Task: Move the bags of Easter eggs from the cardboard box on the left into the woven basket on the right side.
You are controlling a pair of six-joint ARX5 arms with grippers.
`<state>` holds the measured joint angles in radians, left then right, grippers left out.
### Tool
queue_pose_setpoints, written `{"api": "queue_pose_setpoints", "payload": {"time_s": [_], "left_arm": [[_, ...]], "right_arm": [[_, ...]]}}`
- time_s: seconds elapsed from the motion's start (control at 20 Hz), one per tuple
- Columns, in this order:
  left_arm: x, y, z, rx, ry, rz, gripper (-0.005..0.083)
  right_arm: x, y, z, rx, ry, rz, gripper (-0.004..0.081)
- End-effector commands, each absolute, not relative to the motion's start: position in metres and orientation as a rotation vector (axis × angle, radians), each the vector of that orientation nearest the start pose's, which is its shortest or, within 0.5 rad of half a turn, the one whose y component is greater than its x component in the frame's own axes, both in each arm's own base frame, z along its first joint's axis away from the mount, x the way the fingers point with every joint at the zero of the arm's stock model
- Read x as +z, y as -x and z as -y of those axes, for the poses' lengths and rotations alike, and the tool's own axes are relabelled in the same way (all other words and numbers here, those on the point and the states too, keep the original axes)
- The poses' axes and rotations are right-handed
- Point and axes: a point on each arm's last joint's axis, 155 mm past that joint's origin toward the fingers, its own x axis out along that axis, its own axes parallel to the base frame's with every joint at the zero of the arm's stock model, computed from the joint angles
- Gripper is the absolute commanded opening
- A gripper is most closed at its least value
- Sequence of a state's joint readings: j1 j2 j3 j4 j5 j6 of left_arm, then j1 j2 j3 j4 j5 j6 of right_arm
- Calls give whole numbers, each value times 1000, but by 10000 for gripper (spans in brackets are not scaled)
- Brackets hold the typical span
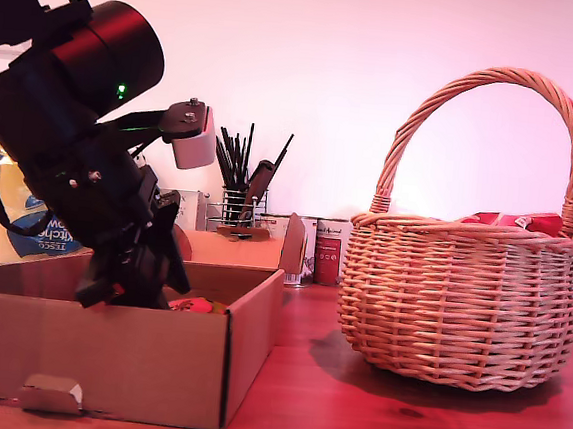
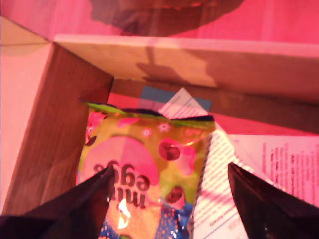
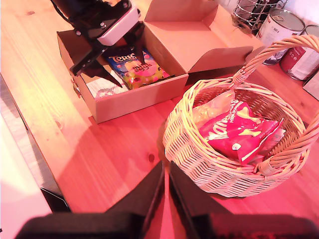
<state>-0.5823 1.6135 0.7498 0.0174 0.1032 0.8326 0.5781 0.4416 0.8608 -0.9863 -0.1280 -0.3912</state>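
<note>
My first tool [image 2: 167, 199] is hanging spread over one blue-and-yellow-green bag [image 2: 149, 169] lying in the cardboard box [image 1: 113, 360], box walls close around it. My second tool [image 3: 166, 191] is sitting pressed together above the worktop [image 3: 114, 149], the woven basket [image 3: 199, 149] at two o'clock holding one red bag [image 3: 239, 132].

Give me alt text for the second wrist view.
My first gripper hangs open over a mini eggs bag in the cardboard box. Beside it, the woven basket holds a red bag. My second gripper is shut above the table.
</note>
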Motion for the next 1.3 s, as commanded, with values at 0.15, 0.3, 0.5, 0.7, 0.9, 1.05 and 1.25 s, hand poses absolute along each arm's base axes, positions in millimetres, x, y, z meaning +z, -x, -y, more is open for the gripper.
{"api": "queue_pose_setpoints", "payload": {"time_s": [0.15, 0.3, 0.5, 0.7, 0.9, 1.05, 1.25], "left_arm": [[10, -326, 236, -979, -963, -564, 661], [3, -314, 234, -1023, -944, -657, 656], [16, -304, 239, -1093, -871, -760, 656], [32, -303, 250, -1141, -835, -765, 656], [28, -316, 246, -1109, -862, -745, 657], [26, -330, 240, -1078, -880, -721, 657], [19, -334, 232, -1079, -891, -732, 657]], "right_arm": [[241, -147, -126, 798, 493, -404, -13], [241, -147, -126, 798, 493, -404, -13], [241, -144, -130, 828, 486, -400, -13], [242, -143, -131, 832, 491, -396, -13], [242, -144, -131, 834, 498, -390, -13], [245, -145, -132, 834, 497, -377, -13], [247, -146, -132, 833, 498, -367, -13]]}}
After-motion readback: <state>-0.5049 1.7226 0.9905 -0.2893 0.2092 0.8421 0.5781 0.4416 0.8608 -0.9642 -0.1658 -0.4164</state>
